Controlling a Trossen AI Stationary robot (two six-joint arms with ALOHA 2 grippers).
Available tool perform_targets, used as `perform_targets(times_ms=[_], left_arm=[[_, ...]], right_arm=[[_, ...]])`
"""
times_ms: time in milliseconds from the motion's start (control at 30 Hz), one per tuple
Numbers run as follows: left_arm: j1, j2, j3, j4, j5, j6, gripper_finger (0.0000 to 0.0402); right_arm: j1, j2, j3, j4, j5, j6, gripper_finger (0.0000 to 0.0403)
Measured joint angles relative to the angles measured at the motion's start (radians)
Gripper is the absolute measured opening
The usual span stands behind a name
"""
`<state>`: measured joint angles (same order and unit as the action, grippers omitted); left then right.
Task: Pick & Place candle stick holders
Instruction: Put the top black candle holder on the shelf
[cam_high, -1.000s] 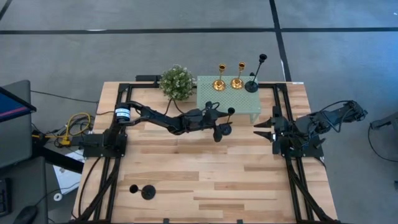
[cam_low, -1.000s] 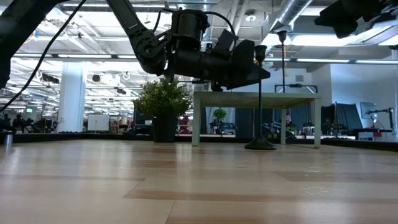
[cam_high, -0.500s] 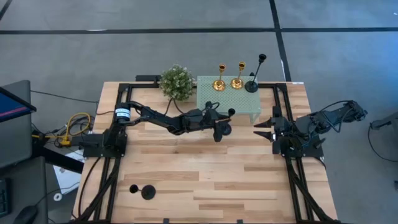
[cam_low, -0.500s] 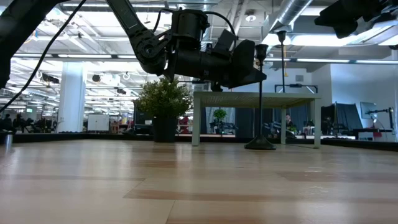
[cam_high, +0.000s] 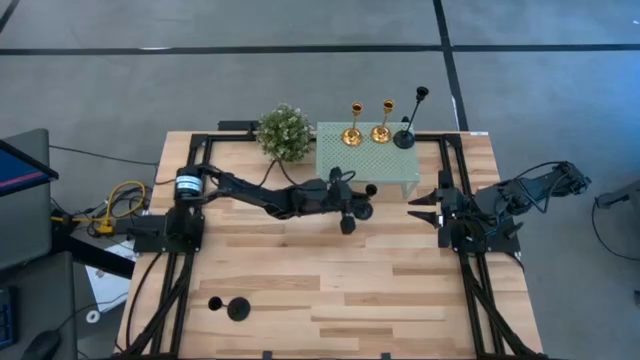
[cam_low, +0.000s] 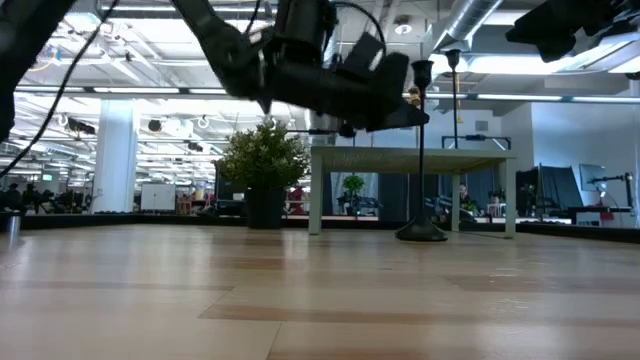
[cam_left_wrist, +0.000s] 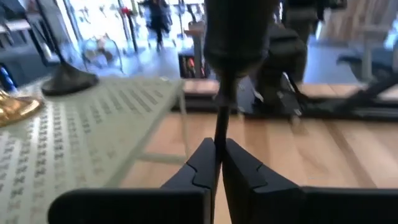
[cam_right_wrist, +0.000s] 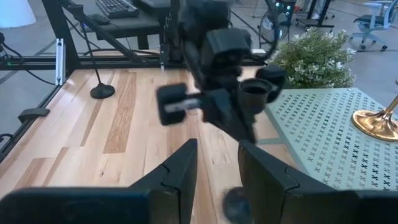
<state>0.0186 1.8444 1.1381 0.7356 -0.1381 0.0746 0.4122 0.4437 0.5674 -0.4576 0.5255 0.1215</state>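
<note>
A tall black candle stick holder (cam_low: 421, 150) stands upright in front of the mint-green stand (cam_high: 365, 160), with my left gripper (cam_left_wrist: 219, 146) shut on its thin stem. Its cup (cam_left_wrist: 235, 37) rises above the fingers. On the stand are two gold holders (cam_high: 352, 135) (cam_high: 381, 132) and another black one (cam_high: 405, 138), each on its base. A third black holder (cam_high: 228, 307) stands on its disc base near the table's near left corner. My right gripper (cam_high: 413, 208) waits open at the right side, with nothing between its fingers. My left gripper pinches the holder's thin stem (cam_left_wrist: 219, 124) between its two fingers, in the upper part below the cup. The fingers come level from the table's left and lie across the stem. The holder stays upright; its disc base (cam_low: 421, 234) is at table level, and I cannot tell whether it is lifted.
A leafy plant ball (cam_high: 285, 132) sits at the far edge, left of the stand. Black frame rails run along both sides of the table. The middle and near right of the wooden top (cam_high: 380, 290) hold nothing.
My left gripper has shut on the black holder's stem. The holder's cup stands slightly higher in the low view than before.
</note>
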Motion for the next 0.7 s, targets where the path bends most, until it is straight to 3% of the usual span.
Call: perform_targets(times_ms=[267,467,700], left_arm=[[-0.088,-0.242,-0.004,-0.399,-0.138,0.004,0.0011],[-0.146,-0.434,-0.004,-0.511,-0.212,0.096,0.0011],[-0.136,-0.619,-0.003,-0.587,-0.414,0.187,0.0011]], right_arm=[[0.0,0.0,0.0,-0.002,0.0,0.002,0.0107],[0.0,0.0,0.0,-0.002,0.0,0.002,0.0107],[0.0,0.0,0.0,-0.002,0.0,0.002,0.0107]])
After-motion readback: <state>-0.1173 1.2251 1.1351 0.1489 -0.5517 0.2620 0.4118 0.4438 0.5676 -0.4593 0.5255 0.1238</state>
